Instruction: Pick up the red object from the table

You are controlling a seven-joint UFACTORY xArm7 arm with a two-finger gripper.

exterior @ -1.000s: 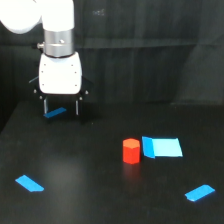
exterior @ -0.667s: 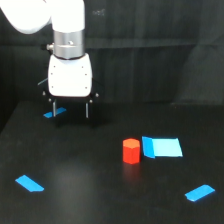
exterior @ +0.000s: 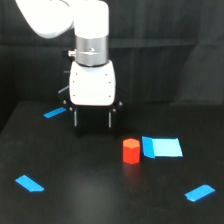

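The red object [exterior: 131, 150] stands upright on the black bench [exterior: 90, 195], untouched, just beside the near edge of a large flat blue patch [exterior: 162, 147] that lies on the exterior view's right of it. Up and toward the exterior view's left of it hangs the gripper [exterior: 92, 119], its two thin dark fingers [exterior: 76, 118] pointing straight down and spread wide with nothing between them, close above the bench. Smaller blue strips lie farther out: one [exterior: 54, 112] behind the gripper, one [exterior: 29, 183] at the near left, one [exterior: 199, 192] at the near right.
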